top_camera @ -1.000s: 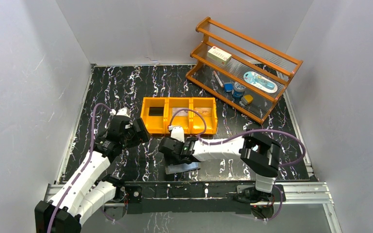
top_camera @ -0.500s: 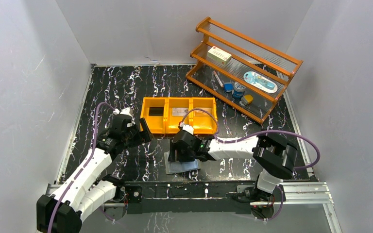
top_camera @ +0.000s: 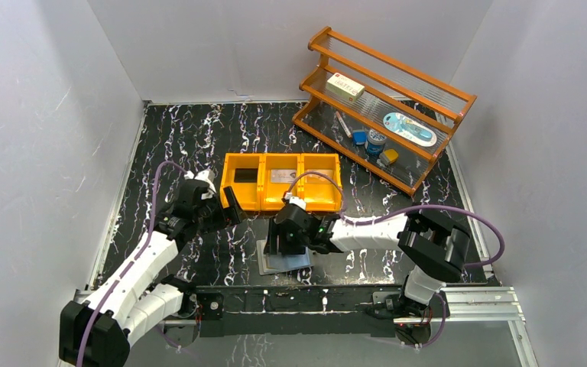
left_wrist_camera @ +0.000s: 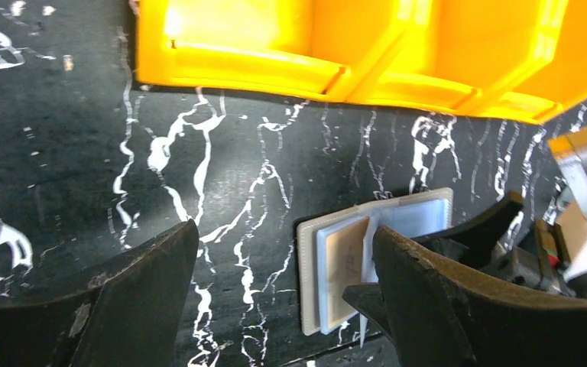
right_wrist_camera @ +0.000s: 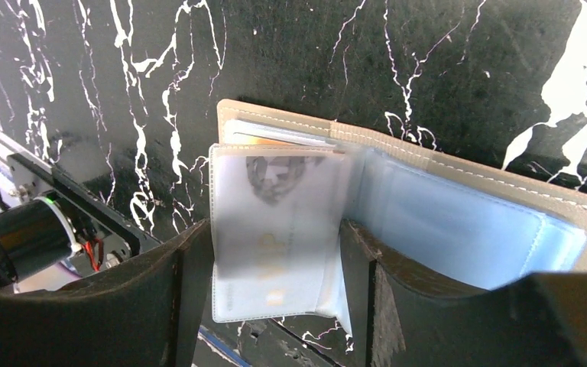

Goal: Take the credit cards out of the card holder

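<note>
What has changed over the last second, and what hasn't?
The right gripper turned, its fingertips staying at the card holder. The holder already showed pale blue before; it still lies open on the table, pale lining up. The left gripper edged toward the orange bin, jaws still open and empty. The bin and the rack have not moved.

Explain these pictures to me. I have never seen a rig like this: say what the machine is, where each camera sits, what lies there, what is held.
Two robot arms, bolted at the table's near edge, each end in a two-finger gripper. One picture looks down from above; two come from wrist cameras. On the table lie an open card holder, an orange bin and a wooden rack. The right gripper, open, straddles the holder's clear leaf; the left gripper hovers open and empty.
</note>
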{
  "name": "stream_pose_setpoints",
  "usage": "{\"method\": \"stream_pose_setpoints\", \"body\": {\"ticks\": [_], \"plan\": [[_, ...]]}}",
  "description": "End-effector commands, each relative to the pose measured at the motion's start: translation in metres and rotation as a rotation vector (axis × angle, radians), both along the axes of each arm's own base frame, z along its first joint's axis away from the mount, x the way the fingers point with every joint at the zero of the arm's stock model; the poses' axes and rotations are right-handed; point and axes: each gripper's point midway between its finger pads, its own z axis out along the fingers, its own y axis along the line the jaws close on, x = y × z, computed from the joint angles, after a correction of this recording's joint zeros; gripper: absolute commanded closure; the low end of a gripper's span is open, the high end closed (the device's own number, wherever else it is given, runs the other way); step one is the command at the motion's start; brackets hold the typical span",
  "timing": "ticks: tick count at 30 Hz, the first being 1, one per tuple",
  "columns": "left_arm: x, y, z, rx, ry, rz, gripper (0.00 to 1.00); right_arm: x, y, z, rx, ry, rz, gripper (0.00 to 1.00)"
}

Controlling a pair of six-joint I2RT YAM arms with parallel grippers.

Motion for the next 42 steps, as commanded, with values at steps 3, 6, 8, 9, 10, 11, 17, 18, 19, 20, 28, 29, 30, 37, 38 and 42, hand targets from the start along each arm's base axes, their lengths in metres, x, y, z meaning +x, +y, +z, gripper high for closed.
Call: {"method": "stream_pose_setpoints", "body": {"ticks": [3,6,8,9,10,11,17,18,19,20,28,29,30,37,38,42], "plan": [[-0.015,-0.044,0.009,-0.215,0.015,-0.190,0.23,-0.006,-0.003,-0.001,0.111,0.060,0.012,0.32],[-0.026,-0.063,0.010,-0.325,0.058,-0.261,0.33,-0.007,-0.002,0.003,0.186,0.065,0.018,0.32],[-0.041,-0.069,-0.005,-0.352,0.142,-0.291,0.56,-0.008,-0.006,0.000,0.223,0.084,0.013,0.32],[-0.045,-0.070,-0.011,-0.351,0.167,-0.295,0.63,-0.008,-0.007,0.000,0.227,0.086,0.011,0.32],[-0.046,-0.072,-0.015,-0.348,0.180,-0.300,0.66,-0.008,-0.006,0.000,0.230,0.085,0.011,0.32],[-0.048,-0.074,-0.021,-0.338,0.212,-0.305,0.74,-0.008,-0.006,0.001,0.232,0.084,0.012,0.32],[-0.058,-0.102,-0.050,-0.241,0.301,-0.387,0.89,-0.007,-0.008,0.000,0.231,0.083,0.008,0.32],[-0.056,-0.109,-0.048,-0.262,0.289,-0.399,0.89,-0.007,-0.008,0.002,0.237,0.079,0.009,0.32],[-0.052,-0.117,-0.044,-0.284,0.256,-0.405,0.89,-0.007,-0.008,0.003,0.244,0.074,0.012,0.32],[-0.047,-0.121,-0.041,-0.300,0.232,-0.404,0.88,-0.007,-0.007,0.006,0.252,0.069,0.020,0.32],[-0.042,-0.133,-0.038,-0.378,0.210,-0.393,0.86,-0.010,0.000,0.029,0.340,0.045,0.051,0.28],[-0.044,-0.134,-0.038,-0.382,0.211,-0.397,0.86,-0.010,-0.001,0.031,0.346,0.042,0.053,0.28],[-0.045,-0.134,-0.040,-0.383,0.215,-0.398,0.86,-0.010,0.000,0.033,0.354,0.039,0.055,0.27],[-0.050,-0.141,-0.039,-0.392,0.219,-0.435,0.85,-0.007,-0.009,0.040,0.328,0.025,0.027,0.20],[-0.050,-0.142,-0.039,-0.391,0.221,-0.441,0.85,-0.005,-0.013,0.039,0.305,0.021,0.008,0.19],[-0.052,-0.151,-0.046,-0.377,0.251,-0.476,0.85,0.013,-0.057,0.037,0.080,-0.038,-0.142,0.17]]}}
